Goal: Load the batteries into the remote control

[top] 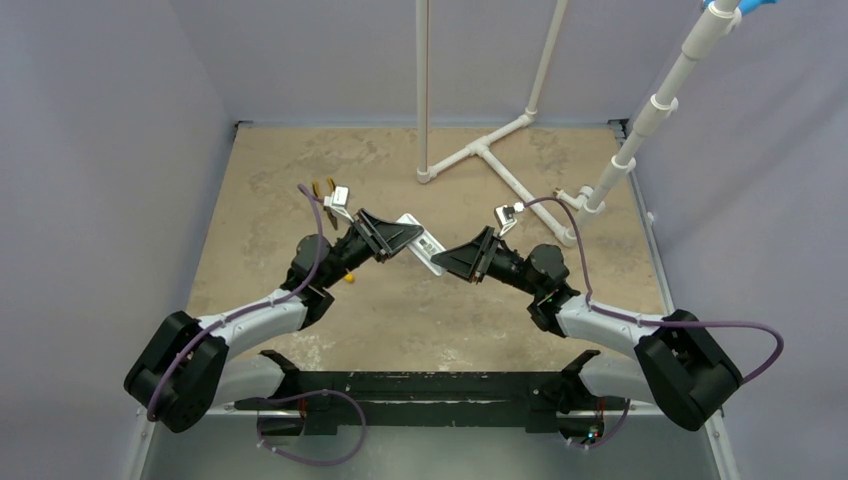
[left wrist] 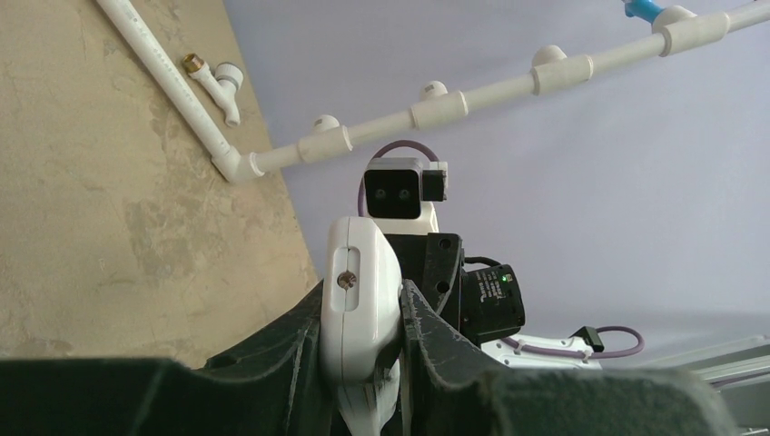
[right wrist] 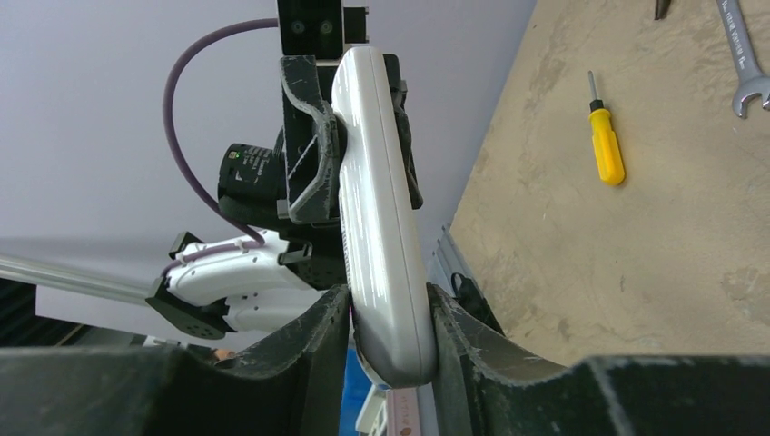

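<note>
The remote control (top: 424, 245) has its ends buried in the left hand (top: 403, 236) and right hand (top: 447, 258); the wrench (right wrist: 745, 54), perhaps half of it, runs off the top edge.

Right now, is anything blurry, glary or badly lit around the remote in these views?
Top external: soft, even light, faint shadows, remote control small but clear. Left wrist: left fingers dark and blurred up close, remote sharp. Right wrist: mild sheen along the remote's side, right fingers soft-focused.
</note>
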